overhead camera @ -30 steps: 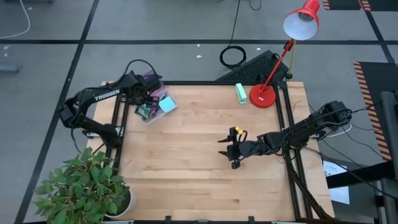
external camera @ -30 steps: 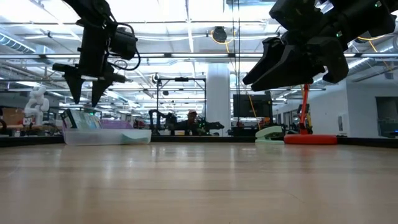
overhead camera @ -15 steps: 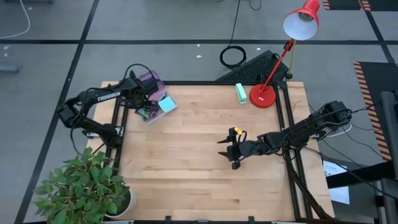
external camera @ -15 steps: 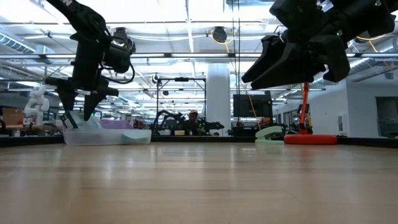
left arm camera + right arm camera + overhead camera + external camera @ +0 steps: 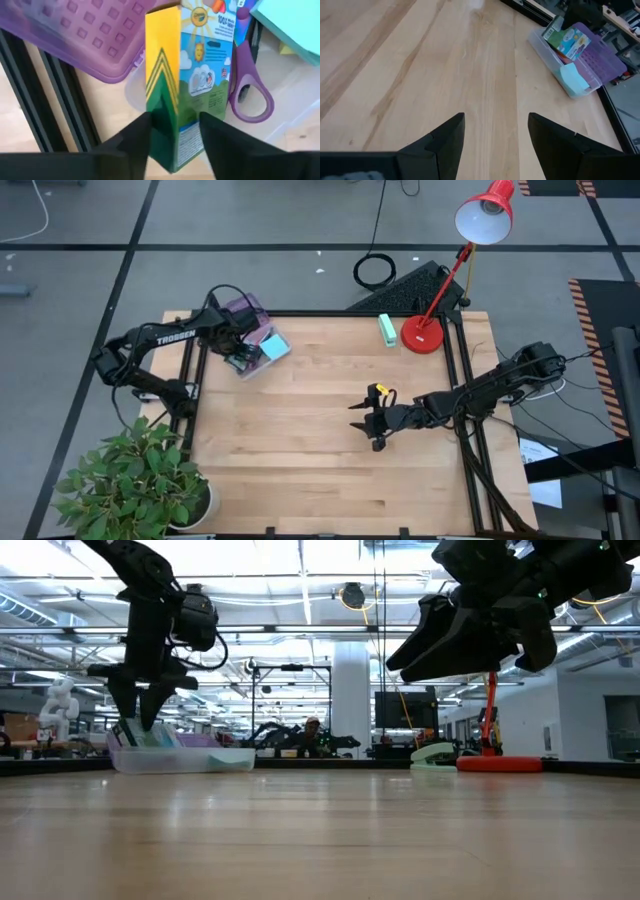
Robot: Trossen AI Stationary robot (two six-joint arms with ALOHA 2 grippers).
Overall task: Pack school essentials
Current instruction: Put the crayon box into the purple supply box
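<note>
Where the tabletop (image 5: 320, 440) meets its far left corner, we see a clear plastic box (image 5: 252, 360) with a purple lid (image 5: 238, 310) hinged open behind it. Inside we can make out the crayon box (image 5: 192, 80), yellow and green with a sun printed on it, standing on edge near the lid side. Just beside it lie the purple-handled scissors (image 5: 248, 85), their loop handle against the clear floor of the box. The light-blue sticky-note pad (image 5: 273, 346) sits at the end of the box nearest the middle of the tabletop. We cannot tell from these views whether pens, a pencil or an eraser are in there too.

The left gripper (image 5: 236, 352) reaches down into the box; in the left wrist view its two dark fingers (image 5: 135, 142) stand on either side of the crayon box's lower end, narrowly parted and not yet gripping it, so we read it as closing on the crayon box. In the low view it hangs pointing straight down into the box.

The right gripper (image 5: 372, 420) hovers above the middle of the tabletop, its fingers partly open and holding nothing. The red desk lamp (image 5: 440, 270) and a mint-green block (image 5: 387, 329) stand at the far edge
</note>
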